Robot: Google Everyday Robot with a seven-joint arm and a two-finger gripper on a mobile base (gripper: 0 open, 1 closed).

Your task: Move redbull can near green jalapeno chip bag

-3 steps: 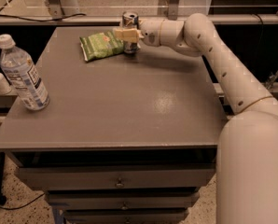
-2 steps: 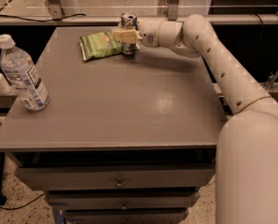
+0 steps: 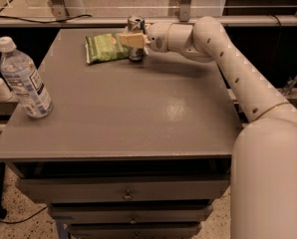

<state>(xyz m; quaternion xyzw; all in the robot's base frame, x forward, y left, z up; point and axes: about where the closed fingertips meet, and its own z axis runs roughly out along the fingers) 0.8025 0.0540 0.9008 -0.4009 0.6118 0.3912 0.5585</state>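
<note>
View: camera view, looking down on a grey table [image 3: 138, 118] from its front, over a stack of drawers [image 3: 126, 194].
Can [image 3: 135, 24]: upright on the table at the far edge, a little left of the middle. Silver top shows above the gripper and the dark base below it; the middle is hidden.
Bag [image 3: 103, 48]: green, lying flat on the far part of the table, just left of the can. Its right end touches or almost touches the can; which one cannot be told.
Gripper [image 3: 128, 38]: at the can, reaching in from the right and level with the tabletop. It is opening around the can at mid-height, with the near beige finger [image 3: 132, 40] flat across the can's front and its tip over the bag's right end. The far finger is hidden behind the can.
Arm [image 3: 228, 59]: white, running from the lower right corner up and left to the gripper, above the table's right side.
Bottle [image 3: 24, 81]: clear plastic with a white cap and a blue label, standing tilted near the left edge, well apart from the can and bag.
</note>
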